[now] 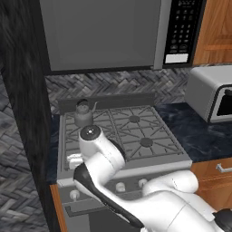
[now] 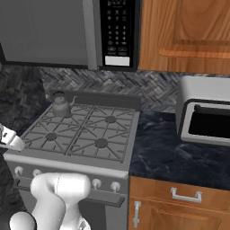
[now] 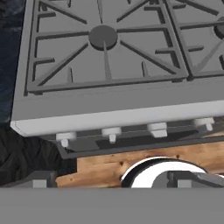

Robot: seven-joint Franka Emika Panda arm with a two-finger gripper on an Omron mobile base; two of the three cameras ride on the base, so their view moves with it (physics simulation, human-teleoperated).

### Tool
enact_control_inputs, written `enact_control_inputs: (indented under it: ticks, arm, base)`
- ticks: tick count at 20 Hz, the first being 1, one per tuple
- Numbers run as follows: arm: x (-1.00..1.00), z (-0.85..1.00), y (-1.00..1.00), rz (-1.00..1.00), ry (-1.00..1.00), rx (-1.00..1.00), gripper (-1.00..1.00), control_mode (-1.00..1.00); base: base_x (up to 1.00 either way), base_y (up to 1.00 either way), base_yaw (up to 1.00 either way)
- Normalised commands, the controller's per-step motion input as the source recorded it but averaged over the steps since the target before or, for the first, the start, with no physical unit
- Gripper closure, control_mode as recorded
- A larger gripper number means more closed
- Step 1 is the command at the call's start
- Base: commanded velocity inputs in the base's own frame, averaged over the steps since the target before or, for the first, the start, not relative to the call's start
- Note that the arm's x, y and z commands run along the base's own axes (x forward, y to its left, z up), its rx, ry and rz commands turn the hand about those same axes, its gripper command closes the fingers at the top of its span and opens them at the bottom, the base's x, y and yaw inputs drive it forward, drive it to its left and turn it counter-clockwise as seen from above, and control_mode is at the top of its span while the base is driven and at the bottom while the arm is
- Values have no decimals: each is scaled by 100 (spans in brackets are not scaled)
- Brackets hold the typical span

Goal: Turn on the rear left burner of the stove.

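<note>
The stove [image 1: 136,158] is a grey gas range with four burners. A small grey kettle [image 1: 84,113] sits on the rear left burner and hides its cap; only that burner's grate prongs [image 1: 70,122] show around it. My gripper [image 1: 74,160] hovers above the stove's front left corner, also at the picture's left edge [image 2: 9,140]. In the hand view the gripper [image 3: 111,181] stands open with nothing between its widely spread fingertips [image 3: 37,180]. That view looks down on the front left burner [image 3: 103,37] and a row of white knobs [image 3: 111,132] under the front edge.
A grey microwave [image 2: 114,33] hangs above the stove. A silver toaster oven [image 2: 206,117] stands on the dark counter [image 2: 166,148] to the right. A black wall [image 1: 22,113] closes off the left side. Wooden cabinets [image 2: 179,202] lie below the counter.
</note>
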Motion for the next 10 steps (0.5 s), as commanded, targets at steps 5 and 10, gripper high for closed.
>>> enact_control_inputs:
  ticks: [5, 10]
  arm:
    - [-6, -53, 11, 0, -14, 0, -100, -100]
    - [-9, -94, 23, 0, -28, 1, -100, -100]
  base:
    - [0, 0, 0]
    - [0, 0, 0]
